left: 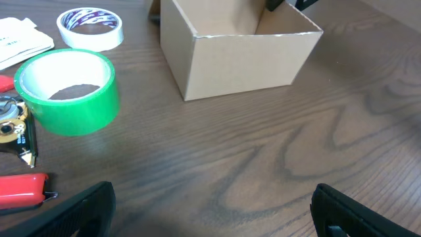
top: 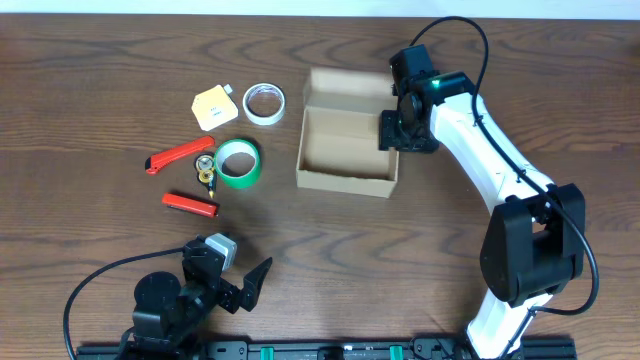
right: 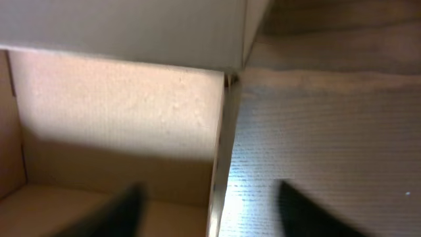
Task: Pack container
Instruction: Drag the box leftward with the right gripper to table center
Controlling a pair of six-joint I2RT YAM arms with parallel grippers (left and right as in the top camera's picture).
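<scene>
Astride the right wall of the box [top: 345,150] with the right gripper [right: 210,210], jaws apart and clamped on nothing, cardboard edge between them. Hard to tell from the blurred wrist view whether either finger touches the wall. Judged an early step: steadying or squaring the box ahead of loading, with nothing visible inside and the lid flap folded back, just left of the gripper and beyond it.

Strewn well to the gripper's left, past the box's opposite wall: green tape [top: 238,162], white tape [top: 264,103], a yellow card [top: 213,108], a red cutter [top: 180,155], a red stick [top: 190,204] and a small brass piece [top: 206,172]. Parked lower left by the table's front edge, apart from all of these: the left gripper [left: 214,210], spread wide and empty, facing the green tape and the box.

Next, by the look of it: rise straight off the wall, then fetch an item, or leave the fetching to the left gripper, nearer the goods. No sideways pull while astride the wall, for fear of shoving a light box.

Bare table to the right gripper's right and in front; tight only at the wall itself. Open top roomy enough for either tape, rims to be cleared on the way in.
</scene>
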